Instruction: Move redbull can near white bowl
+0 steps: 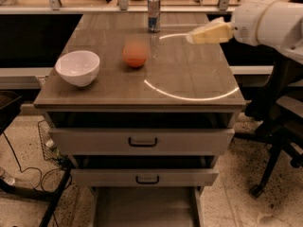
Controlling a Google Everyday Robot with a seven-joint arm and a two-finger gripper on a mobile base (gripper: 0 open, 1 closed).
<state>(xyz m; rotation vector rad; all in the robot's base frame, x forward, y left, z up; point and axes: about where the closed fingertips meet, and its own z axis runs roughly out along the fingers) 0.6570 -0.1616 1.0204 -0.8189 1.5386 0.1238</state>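
Observation:
The redbull can point(154, 13) stands upright at the far edge of the brown table top point(189, 74), silver and blue with a silver top. The white bowl point(78, 67) sits near the table's front left corner. My gripper point(193, 37) comes in from the right on a white arm point(265, 20); its cream-coloured tip hangs above the table, to the right of the can and a little nearer the front, touching nothing. Nothing is held.
An orange-red apple point(135, 55) lies between the can and the bowl. A bright ring of light marks the table's right half. Three drawers point(142, 141) sit under the top. A black chair base point(279, 150) stands to the right.

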